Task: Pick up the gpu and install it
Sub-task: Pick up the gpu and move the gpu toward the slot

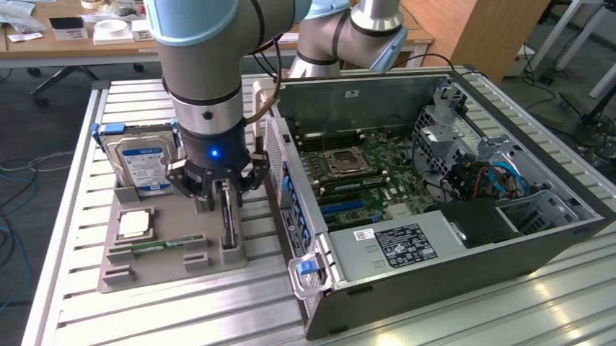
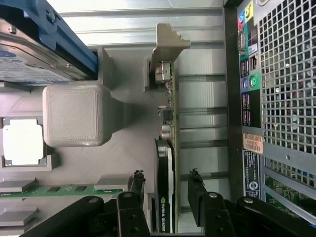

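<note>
The gpu [image 1: 229, 222] stands on edge in a slot at the near right of the grey parts holder [image 1: 154, 267]. It is a thin dark card with a black cooler and a metal bracket at one end. My gripper [image 1: 224, 193] hangs directly over it, open. In the wrist view the gpu [image 2: 165, 123] runs edge-on between my gripper [image 2: 166, 177] fingers. One finger [image 2: 138, 180] sits on each side of the card with a small gap, so nothing is gripped.
The open computer case [image 1: 539, 238] lies on the exterior view's right, motherboard exposed, its rear panel [image 2: 276, 74] close beside the holder. The holder also carries a silver hard drive [image 1: 144, 162], a processor [image 1: 134, 223] and a green memory stick [image 1: 154, 246].
</note>
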Motion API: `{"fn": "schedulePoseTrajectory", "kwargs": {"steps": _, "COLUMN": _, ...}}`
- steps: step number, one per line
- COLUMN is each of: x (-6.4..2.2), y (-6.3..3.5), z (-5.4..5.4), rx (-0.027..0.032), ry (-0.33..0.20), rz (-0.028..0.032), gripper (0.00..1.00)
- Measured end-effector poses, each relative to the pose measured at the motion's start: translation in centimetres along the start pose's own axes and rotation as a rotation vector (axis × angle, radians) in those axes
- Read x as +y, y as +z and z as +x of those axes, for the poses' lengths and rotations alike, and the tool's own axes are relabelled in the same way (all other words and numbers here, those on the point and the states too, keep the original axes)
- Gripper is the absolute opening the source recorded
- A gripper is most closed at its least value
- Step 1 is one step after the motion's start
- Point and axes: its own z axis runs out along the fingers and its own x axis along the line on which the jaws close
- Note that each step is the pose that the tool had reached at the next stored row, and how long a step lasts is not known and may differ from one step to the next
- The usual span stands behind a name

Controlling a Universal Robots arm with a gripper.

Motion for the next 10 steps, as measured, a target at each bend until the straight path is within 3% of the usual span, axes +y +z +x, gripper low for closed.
{"fn": "schedulePoseTrajectory", "kwargs": {"steps": 10, "x": 0.36, "y": 1.28, "z": 0.1, "rx": 0.0000, "ry": 0.000, "rz": 0.0000, "gripper": 0.49}}
